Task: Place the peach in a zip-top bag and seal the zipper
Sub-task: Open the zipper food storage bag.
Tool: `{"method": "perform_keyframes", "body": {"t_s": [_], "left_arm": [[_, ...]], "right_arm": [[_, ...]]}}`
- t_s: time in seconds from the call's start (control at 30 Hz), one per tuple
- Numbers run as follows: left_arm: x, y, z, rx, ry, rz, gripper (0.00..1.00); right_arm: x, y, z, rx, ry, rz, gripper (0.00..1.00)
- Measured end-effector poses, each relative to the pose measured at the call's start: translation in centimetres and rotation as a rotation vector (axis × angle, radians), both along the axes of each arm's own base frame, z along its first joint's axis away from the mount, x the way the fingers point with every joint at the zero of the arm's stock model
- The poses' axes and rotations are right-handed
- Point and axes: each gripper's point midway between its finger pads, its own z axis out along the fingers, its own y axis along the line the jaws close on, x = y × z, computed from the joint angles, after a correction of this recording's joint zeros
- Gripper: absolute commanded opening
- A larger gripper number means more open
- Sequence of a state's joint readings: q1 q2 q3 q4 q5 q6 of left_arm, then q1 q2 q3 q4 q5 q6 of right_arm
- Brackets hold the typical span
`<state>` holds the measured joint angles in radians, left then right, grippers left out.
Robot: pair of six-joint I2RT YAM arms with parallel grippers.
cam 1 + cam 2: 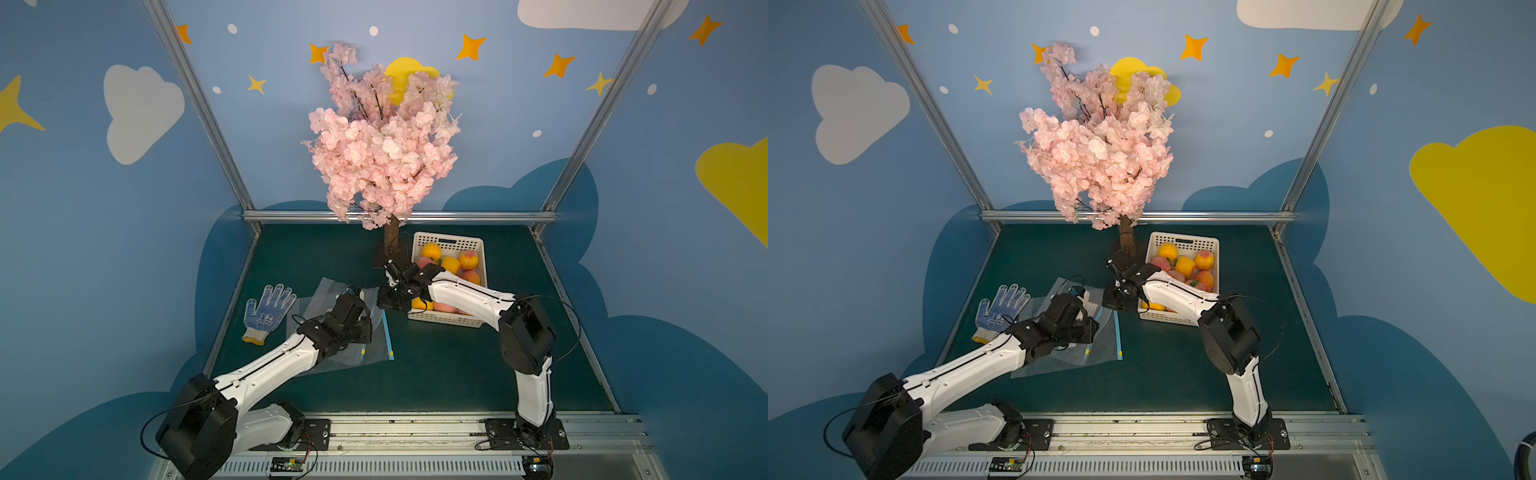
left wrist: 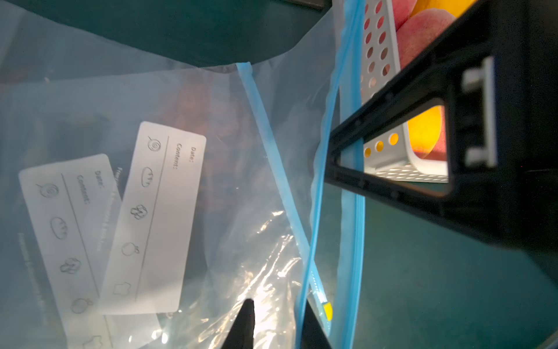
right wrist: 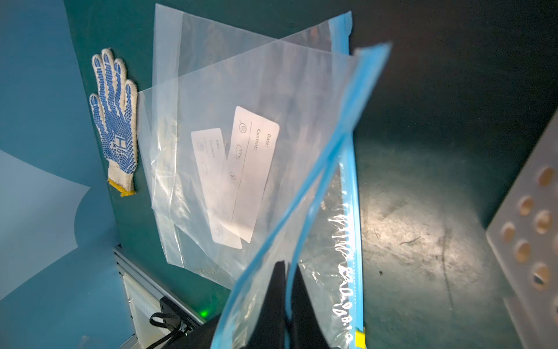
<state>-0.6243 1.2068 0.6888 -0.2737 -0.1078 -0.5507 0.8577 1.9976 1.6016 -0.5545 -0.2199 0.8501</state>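
Note:
Two clear zip-top bags (image 1: 332, 359) with blue zippers (image 1: 387, 336) lie overlapped on the green table, left of centre in both top views. My right gripper (image 3: 288, 264) is shut on the lifted blue zipper edge (image 3: 332, 145) of the upper bag (image 3: 241, 90). My left gripper (image 2: 279, 305) is open beside that edge, its fingers a little apart, with bag film (image 2: 211, 121) and the blue strip (image 2: 265, 127) between and across them. Several peaches (image 1: 468, 259) sit in the white basket (image 1: 449, 241); neither gripper holds one.
A white and blue dotted glove (image 1: 268, 311) lies left of the bags. A pink blossom tree (image 1: 382, 145) stands at the back centre, its trunk next to the perforated basket (image 1: 1183, 240). The basket wall (image 3: 528, 211) is close to my right gripper.

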Motion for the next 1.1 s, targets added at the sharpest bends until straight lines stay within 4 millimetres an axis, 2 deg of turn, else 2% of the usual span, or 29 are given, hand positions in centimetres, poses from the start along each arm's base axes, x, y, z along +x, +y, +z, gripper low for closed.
{"method": "perform_keyframes", "body": {"t_s": [0.27, 0.43, 0.53, 0.63, 0.77, 0.83, 0.93, 1.0, 1.1], "left_arm": [[2.6, 0.1, 0.9, 0.006, -0.006, 0.058, 0.29], [3.2, -0.5, 0.4, 0.013, 0.022, 0.037, 0.09], [3.2, -0.7, 0.4, 0.029, 0.034, 0.02, 0.03], [3.6, -0.3, 1.7, 0.053, 0.017, 0.033, 0.03], [4.1, 1.1, 4.6, 0.075, -0.069, 0.079, 0.03], [4.0, 1.8, 6.1, 0.079, -0.116, 0.095, 0.03], [4.0, 2.1, 7.6, 0.067, -0.163, 0.102, 0.03], [4.2, 2.0, 7.4, 0.07, -0.159, 0.103, 0.03], [4.8, 1.6, 5.4, 0.097, -0.112, 0.102, 0.03]], "right_arm": [[-2.6, -0.8, 1.8, 0.065, 0.024, 0.061, 0.0], [-3.3, -1.1, 2.8, 0.093, 0.016, 0.086, 0.0], [-3.0, -1.7, 2.6, 0.069, 0.002, 0.084, 0.0], [-2.4, -3.2, 1.7, -0.002, -0.017, 0.064, 0.0], [-1.6, -5.8, 0.6, -0.119, -0.038, 0.027, 0.0], [-1.2, -6.5, 0.6, -0.15, -0.049, 0.023, 0.09], [-0.5, -6.5, 2.0, -0.145, -0.08, 0.034, 0.34], [-0.1, -6.1, 3.4, -0.116, -0.112, 0.06, 0.45], [0.1, -6.4, 5.9, -0.061, -0.154, 0.086, 0.58]]}}
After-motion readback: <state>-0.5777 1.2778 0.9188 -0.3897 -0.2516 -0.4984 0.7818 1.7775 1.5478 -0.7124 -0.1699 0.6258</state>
